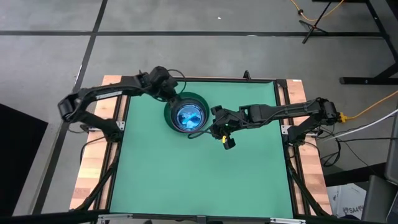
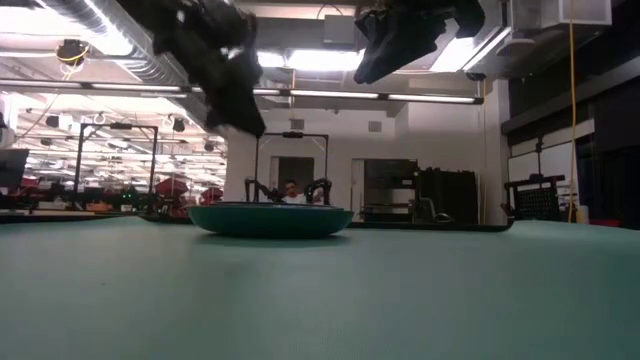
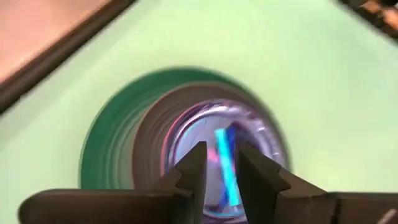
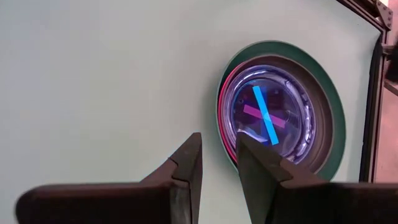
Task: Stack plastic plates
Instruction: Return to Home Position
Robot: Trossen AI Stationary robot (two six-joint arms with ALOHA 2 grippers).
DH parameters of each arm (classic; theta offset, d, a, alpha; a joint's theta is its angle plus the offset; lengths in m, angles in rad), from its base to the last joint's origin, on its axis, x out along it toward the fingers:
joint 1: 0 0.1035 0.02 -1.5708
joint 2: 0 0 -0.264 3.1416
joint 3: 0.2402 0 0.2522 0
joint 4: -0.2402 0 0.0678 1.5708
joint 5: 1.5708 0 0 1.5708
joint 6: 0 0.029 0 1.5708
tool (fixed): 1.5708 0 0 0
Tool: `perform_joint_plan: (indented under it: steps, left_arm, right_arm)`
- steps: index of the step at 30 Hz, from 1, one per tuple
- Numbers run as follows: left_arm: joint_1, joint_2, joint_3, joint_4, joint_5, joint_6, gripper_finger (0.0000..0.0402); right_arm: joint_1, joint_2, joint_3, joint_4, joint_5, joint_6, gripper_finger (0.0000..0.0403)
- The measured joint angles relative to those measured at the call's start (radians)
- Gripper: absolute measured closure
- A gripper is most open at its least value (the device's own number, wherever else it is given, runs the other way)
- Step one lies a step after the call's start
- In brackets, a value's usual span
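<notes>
Glossy round plates [image 1: 188, 116] nest stacked; left hand [image 3: 219, 154] and right hand [image 4: 218, 145] slightly parted, empty.

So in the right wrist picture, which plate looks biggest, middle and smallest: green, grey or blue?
1. green plate, the outermost ring
2. grey plate, nested inside it
3. blue plate, innermost, on top

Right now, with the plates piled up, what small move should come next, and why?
Probably draw both arms up and away toward home. The stack of plates rests on the dark green plate, with none loose on the green mat. The left gripper and right gripper hang empty, raised near it.
</notes>
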Motion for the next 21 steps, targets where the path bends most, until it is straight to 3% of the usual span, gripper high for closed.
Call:
perform_joint_plan:
  steps: [8, 21]
  left_arm:
    - [-0.124, -0.184, 0.000, 0.000, -0.021, 0.060, 0.0360]
    - [-0.447, -0.337, 0.000, -0.001, -0.208, 0.020, 0.0400]
  right_arm:
    - [0.000, 0.000, 0.000, 0.000, 0.000, 0.000, 0.0315]
    - [0.000, 0.000, 0.000, 0.004, 0.000, 0.000, 0.0315]
